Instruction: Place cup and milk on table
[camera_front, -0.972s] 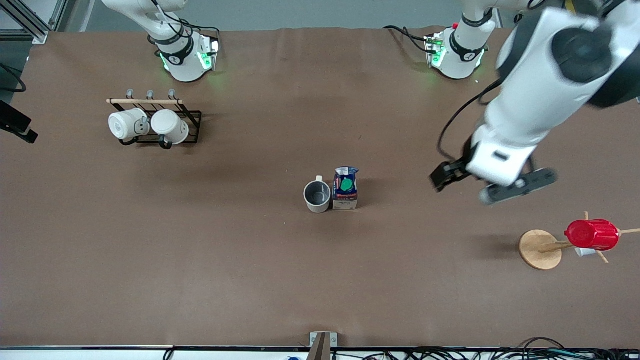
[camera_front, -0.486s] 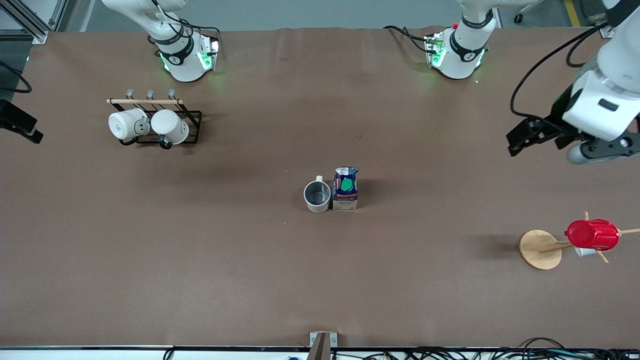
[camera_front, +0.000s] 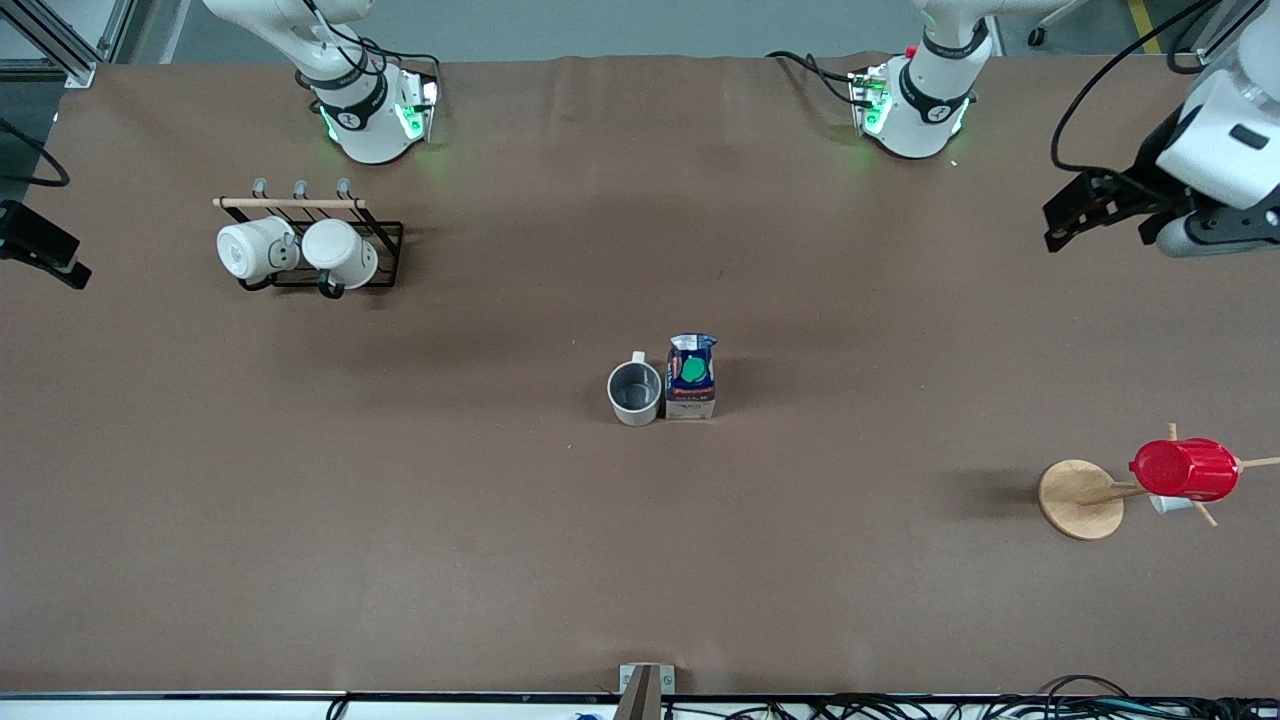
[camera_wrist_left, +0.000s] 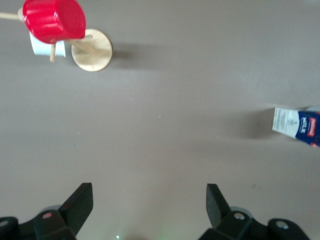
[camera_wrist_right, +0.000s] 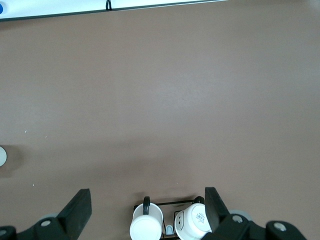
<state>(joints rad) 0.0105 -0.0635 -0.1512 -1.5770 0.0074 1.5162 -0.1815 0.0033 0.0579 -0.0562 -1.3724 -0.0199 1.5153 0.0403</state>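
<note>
on the brown table (camera_front: 500, 560) we see a mug rack (camera_front: 310, 245) and a red cup (camera_front: 1185, 470) on its stand. cup (camera_front: 634, 392) touches milk (camera_front: 691, 376) mid-table, well apart from the spread, empty left claw (camera_wrist_left: 149, 202); the right claw (camera_wrist_right: 147, 207) hangs spread over the rack.

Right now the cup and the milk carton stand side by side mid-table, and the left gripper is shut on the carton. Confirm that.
Not quite. The cup and the milk carton do stand side by side mid-table, but the left gripper is open and empty, up over the left arm's end of the table. The left wrist view shows it.
</note>
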